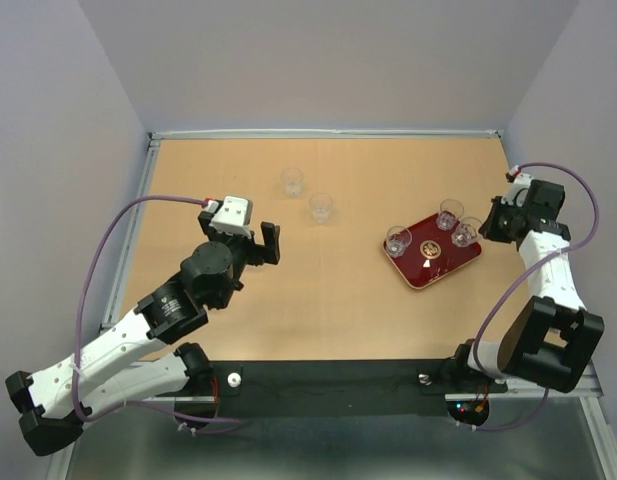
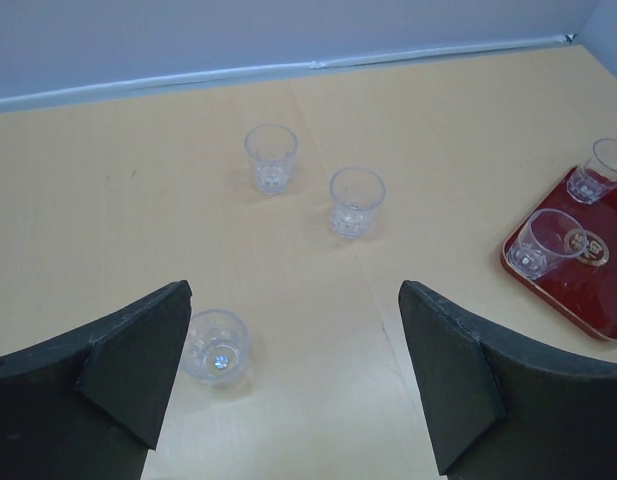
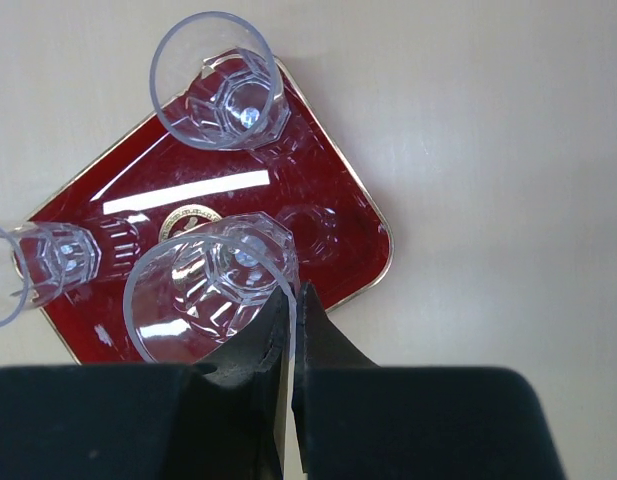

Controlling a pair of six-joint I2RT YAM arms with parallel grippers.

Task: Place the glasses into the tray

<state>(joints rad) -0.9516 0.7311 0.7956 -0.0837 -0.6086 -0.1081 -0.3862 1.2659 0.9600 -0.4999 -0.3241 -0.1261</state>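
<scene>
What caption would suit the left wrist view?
Open left gripper faces three glasses on the table, tray at right.

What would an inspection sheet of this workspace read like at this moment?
Surface: light wooden table, no spills seen.
Job's things: red tray with three tray glasses on or over it; three table glasses outside it, one beside the left finger.
Clutter: nothing seen.
Grippers: left gripper open, empty; right gripper shut on the rim of the held glass over the tray.
Cables: purple cables loop off each arm, away from the glasses.
Surroundings: plain pale walls on three sides.
</scene>
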